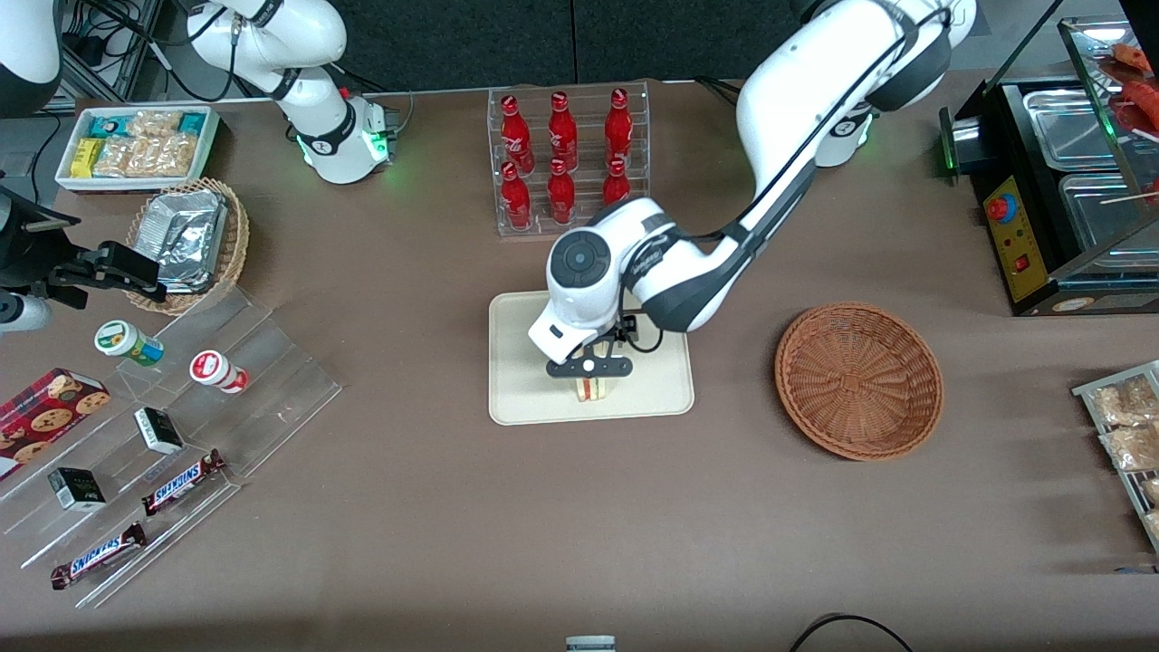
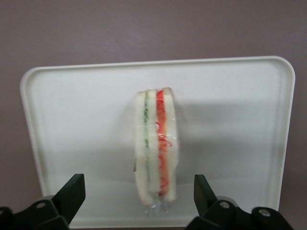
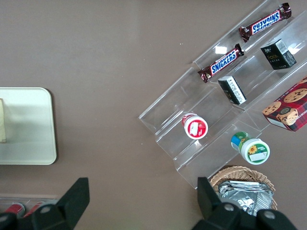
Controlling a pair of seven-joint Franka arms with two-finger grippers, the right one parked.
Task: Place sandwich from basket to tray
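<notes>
The sandwich point(image 1: 593, 388) is standing on the tray point(image 1: 516, 398), on its nearer half. The pincer point(image 1: 589, 369) is hovering directly above it, released, fingers point(image 2: 72, 191) straddling it without contact. The basket point(image 1: 858, 380) is sitting beside the tray on the counter point(image 1: 579, 534).

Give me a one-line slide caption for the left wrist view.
Open tool poised over the wrapped sandwich standing on the cream tray.
</notes>
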